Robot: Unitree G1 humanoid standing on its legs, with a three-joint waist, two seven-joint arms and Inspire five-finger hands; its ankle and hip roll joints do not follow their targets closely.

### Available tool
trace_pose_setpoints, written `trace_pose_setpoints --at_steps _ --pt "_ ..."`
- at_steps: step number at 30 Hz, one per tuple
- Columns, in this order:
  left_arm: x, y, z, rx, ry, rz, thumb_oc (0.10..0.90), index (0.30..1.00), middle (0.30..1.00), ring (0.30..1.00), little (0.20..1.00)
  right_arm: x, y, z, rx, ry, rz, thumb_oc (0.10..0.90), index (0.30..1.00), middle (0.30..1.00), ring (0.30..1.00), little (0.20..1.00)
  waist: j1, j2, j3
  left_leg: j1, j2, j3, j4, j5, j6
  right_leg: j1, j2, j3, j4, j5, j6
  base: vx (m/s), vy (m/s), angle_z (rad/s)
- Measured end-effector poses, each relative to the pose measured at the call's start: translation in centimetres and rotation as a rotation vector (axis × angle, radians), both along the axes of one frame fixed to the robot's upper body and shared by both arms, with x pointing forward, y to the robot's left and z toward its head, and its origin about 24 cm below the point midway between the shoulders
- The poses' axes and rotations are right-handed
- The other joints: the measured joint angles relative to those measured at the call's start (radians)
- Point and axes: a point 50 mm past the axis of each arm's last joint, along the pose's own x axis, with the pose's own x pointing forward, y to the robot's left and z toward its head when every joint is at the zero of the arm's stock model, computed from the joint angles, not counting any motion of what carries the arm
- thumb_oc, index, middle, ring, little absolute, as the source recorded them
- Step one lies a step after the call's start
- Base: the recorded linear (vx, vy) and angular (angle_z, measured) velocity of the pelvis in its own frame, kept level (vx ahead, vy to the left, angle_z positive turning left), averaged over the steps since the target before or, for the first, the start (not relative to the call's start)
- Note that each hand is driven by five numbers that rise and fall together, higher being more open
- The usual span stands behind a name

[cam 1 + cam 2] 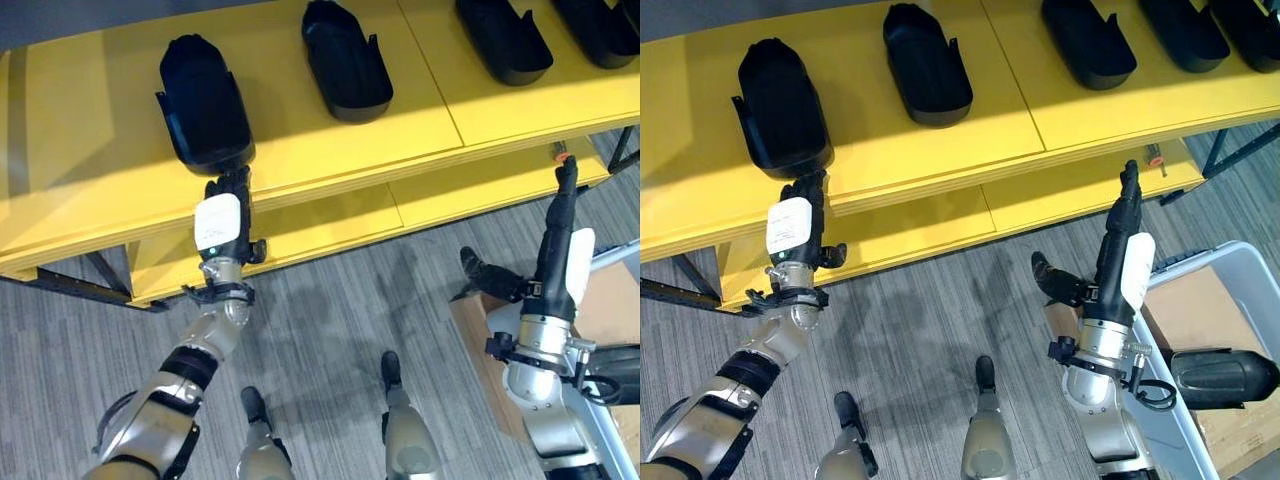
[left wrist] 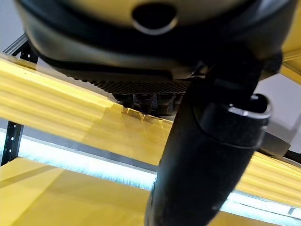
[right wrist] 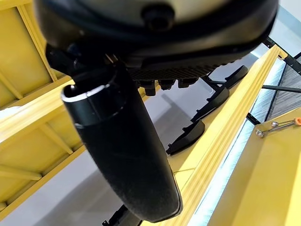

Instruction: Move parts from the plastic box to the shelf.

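Observation:
Several black moulded parts lie in a row on the top board of the yellow shelf (image 1: 330,140). The leftmost part (image 1: 203,100) has its near end at the board's front edge. My left hand (image 1: 222,225) reaches forward straight-fingered to that edge, just under the part's near end; I cannot tell if it touches. It holds nothing. My right hand (image 1: 1125,250) points forward, level and open, in front of the lower board, also with nothing in it. At the lower right is the grey plastic box (image 1: 1240,255), with one black part (image 1: 1225,378) lying inside it.
A small orange-tipped tool (image 1: 560,153) lies on the shelf's lower board near its right end. Dark metal shelf legs (image 1: 70,285) slant to the carpet at the left. Bare yellow board lies between the first part and the second part (image 1: 345,60).

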Motion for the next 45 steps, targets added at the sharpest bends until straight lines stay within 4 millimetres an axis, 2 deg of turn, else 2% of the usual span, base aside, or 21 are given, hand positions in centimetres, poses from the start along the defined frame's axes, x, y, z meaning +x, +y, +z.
trace_pose_setpoints --at_steps 16,32,45 --pt "1.6 0.2 1.1 0.026 -0.023 0.047 0.900 1.000 1.000 1.000 1.000 -0.1 0.3 -0.3 -0.004 0.015 0.015 0.900 1.000 1.000 1.000 1.000 -0.002 -0.011 0.004 -0.021 -0.001 0.007 0.000 -0.001 0.000 -0.028 0.000 0.014 0.000 0.003 0.000 0.00 0.004 -0.01" --pt "1.7 0.5 1.1 0.032 -0.031 0.064 0.900 1.000 1.000 1.000 1.000 -0.1 0.3 -0.3 -0.013 0.018 0.040 0.900 1.000 1.000 1.000 1.000 -0.002 -0.011 0.005 -0.023 -0.001 0.009 0.000 -0.001 0.000 -0.032 0.000 0.015 0.000 0.003 0.001 0.00 0.000 0.00" --pt "2.0 0.5 1.9 0.034 -0.051 0.068 0.900 1.000 1.000 1.000 1.000 -0.2 0.3 -0.2 -0.016 0.015 0.043 0.900 1.000 1.000 1.000 1.000 -0.002 -0.010 0.015 -0.029 -0.001 0.009 0.000 -0.001 0.000 -0.038 0.000 0.015 0.000 0.002 0.002 0.00 0.000 0.00"
